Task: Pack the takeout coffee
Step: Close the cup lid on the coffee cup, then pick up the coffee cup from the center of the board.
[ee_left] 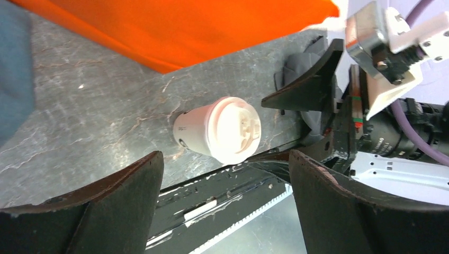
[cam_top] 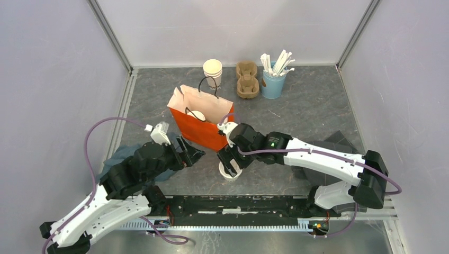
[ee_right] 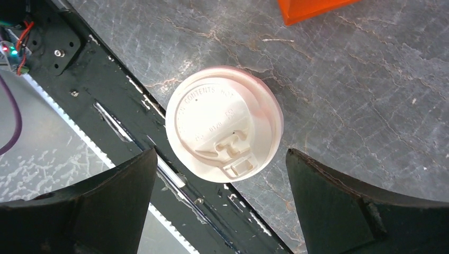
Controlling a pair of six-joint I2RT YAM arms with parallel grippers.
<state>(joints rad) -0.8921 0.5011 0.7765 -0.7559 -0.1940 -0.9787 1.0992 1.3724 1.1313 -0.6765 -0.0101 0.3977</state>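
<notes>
One lidded cream cup (cam_top: 230,171) stands upright on the table near the front rail, just in front of the orange paper bag (cam_top: 201,121). It also shows in the left wrist view (ee_left: 219,129) and from above in the right wrist view (ee_right: 222,124). A second white lid (cam_top: 197,115) shows inside the bag's open top. My right gripper (cam_top: 231,160) hovers over the standing cup, open and empty (ee_right: 222,206), not touching it. My left gripper (cam_top: 193,153) is open and empty (ee_left: 225,206), left of the cup beside the bag's front face.
At the back stand a stack of lidless cups (cam_top: 212,71), a brown cup carrier (cam_top: 247,79) and a blue cup of stirrers (cam_top: 274,79). A blue-grey cloth (cam_top: 117,157) lies at the left, a dark object (cam_top: 339,142) at the right. The black rail (cam_top: 238,203) runs along the front.
</notes>
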